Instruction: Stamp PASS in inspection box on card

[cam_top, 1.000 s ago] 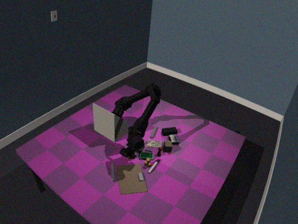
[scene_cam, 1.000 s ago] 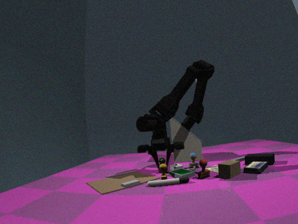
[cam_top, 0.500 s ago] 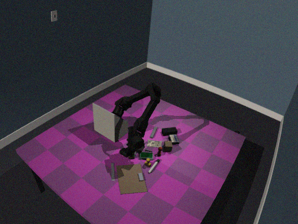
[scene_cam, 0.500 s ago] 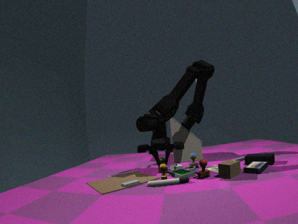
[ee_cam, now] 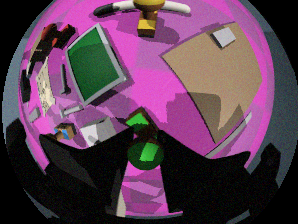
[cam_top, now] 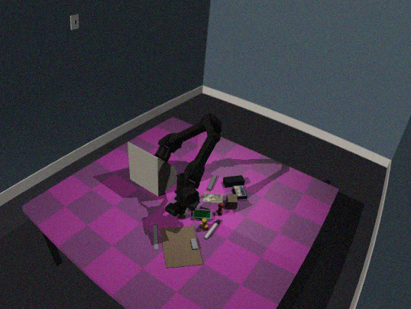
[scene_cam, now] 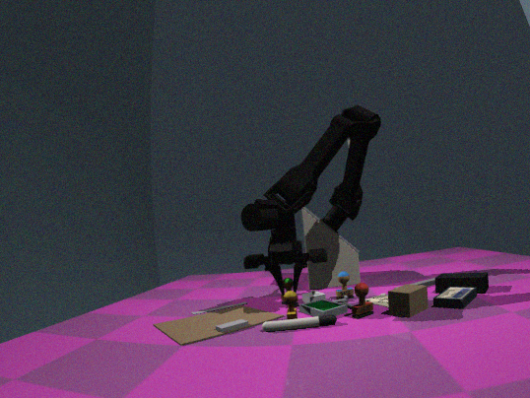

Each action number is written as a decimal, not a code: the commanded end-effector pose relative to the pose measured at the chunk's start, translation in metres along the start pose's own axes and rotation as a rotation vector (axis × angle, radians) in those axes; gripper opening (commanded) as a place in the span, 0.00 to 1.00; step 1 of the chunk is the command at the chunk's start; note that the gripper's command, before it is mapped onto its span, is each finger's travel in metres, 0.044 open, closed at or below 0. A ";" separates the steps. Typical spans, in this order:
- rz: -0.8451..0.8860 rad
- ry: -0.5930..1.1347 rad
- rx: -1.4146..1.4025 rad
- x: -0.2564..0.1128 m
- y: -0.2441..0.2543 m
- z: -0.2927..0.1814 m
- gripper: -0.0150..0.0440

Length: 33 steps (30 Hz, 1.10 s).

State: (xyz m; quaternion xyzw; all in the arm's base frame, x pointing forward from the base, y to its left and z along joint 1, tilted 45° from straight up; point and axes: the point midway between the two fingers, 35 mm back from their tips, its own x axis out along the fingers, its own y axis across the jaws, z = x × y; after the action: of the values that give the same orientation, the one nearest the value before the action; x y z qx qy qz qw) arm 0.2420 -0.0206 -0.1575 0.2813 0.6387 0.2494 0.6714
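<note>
My gripper (scene_cam: 289,290) (ee_cam: 145,132) points down and is shut on the green-knobbed stamp (scene_cam: 288,282) (ee_cam: 145,156), its knob between the fingertips. The stamp stands upright at the table; any gap beneath cannot be told. The green ink pad (cam_top: 202,214) (scene_cam: 324,305) (ee_cam: 95,65) lies open beside it. The printed card (cam_top: 213,198) (scene_cam: 379,299) (ee_cam: 45,90) lies beyond the pad; its box is too small to make out. A yellow stamp (cam_top: 204,222) (scene_cam: 291,297) (ee_cam: 146,26), a red stamp (cam_top: 221,208) (scene_cam: 362,291) and a blue stamp (scene_cam: 343,278) (ee_cam: 64,132) stand around the pad. Lettering is unreadable.
A brown board (cam_top: 179,248) (scene_cam: 184,331) bears a grey block (cam_top: 194,244) (ee_cam: 223,37). A marker (cam_top: 211,229) (scene_cam: 296,323) lies near the yellow stamp. A tan box (cam_top: 231,201) (scene_cam: 408,299) and black box (cam_top: 234,181) are near the card. A pale panel (cam_top: 143,168) stands behind the gripper.
</note>
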 end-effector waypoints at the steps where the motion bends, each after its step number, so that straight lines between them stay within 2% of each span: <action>1: -0.003 0.001 -0.004 -0.002 0.000 0.000 0.25; 33: -0.005 0.001 -0.003 -0.017 -0.001 0.001 0.25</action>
State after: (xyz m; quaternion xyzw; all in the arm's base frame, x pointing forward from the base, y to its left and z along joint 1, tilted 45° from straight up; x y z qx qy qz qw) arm 0.2421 -0.0321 -0.1468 0.2808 0.6390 0.2484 0.6716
